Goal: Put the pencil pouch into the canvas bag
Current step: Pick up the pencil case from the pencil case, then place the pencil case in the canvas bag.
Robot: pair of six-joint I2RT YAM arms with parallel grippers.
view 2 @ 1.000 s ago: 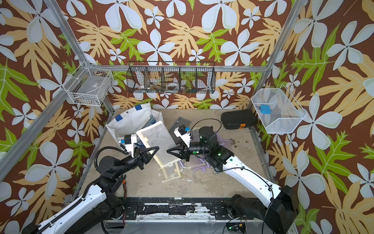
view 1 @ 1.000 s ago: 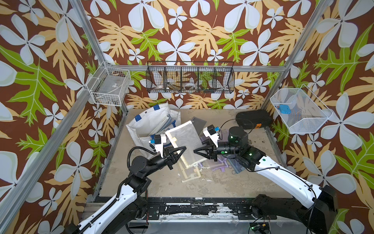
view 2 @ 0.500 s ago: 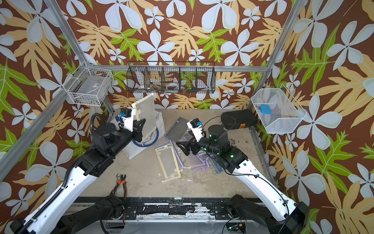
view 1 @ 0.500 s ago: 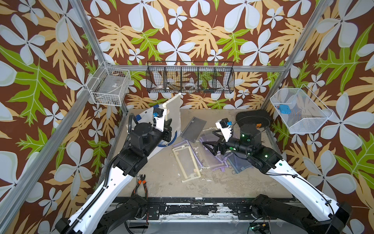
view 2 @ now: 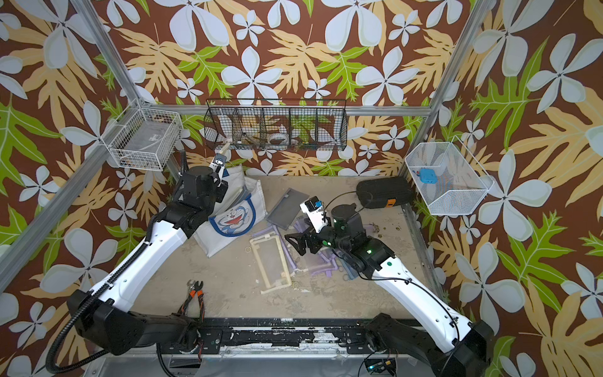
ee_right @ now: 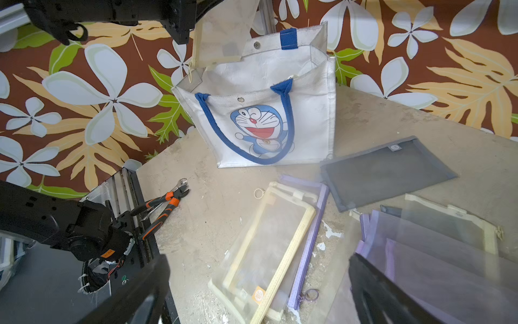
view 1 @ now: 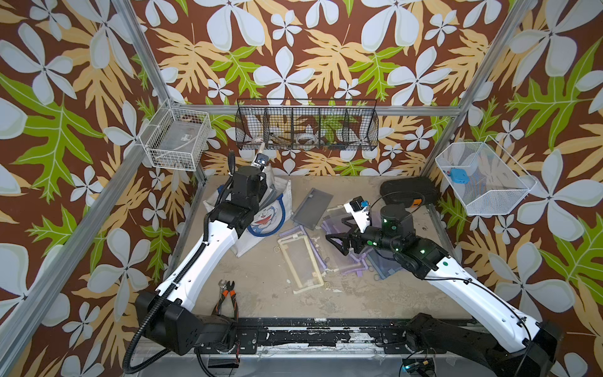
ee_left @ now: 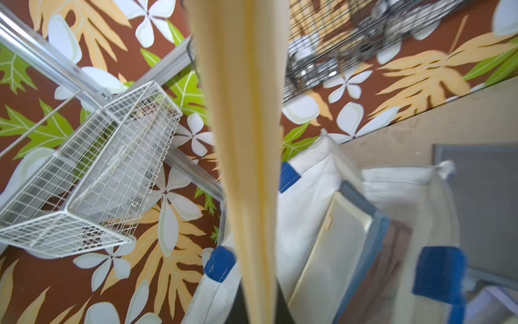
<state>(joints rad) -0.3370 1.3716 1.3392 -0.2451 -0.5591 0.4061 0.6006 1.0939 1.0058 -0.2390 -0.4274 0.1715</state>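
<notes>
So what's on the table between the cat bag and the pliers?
Nothing. Only bare, dusty table lies between the bag and the pliers. The right wrist view shows that stretch plainly.

The canvas bag (ee_right: 308,92) is white, with blue handles, blue strap tabs and a printed blue cartoon cat that has a red mouth. The pencil pouch (ee_left: 246,140) has a pale yellow edge and milky, see-through sides. The bench (view 1: 261,293) is sandy beige with darker stains. On it, the second pouch (ee_right: 269,246) has a cream frame and a clear face. The lilac pouches (ee_right: 434,261) lie around the middle of the bench. The grey pouch (ee_right: 386,171) is dark slate. The hard case (view 1: 408,192) at the back right corner is black with an orange tab. The pliers (ee_right: 164,206) near the front edge have orange and black handles. The walls (view 1: 293,49) are brown, patterned with white flowers and with green and tan leaves.
</notes>
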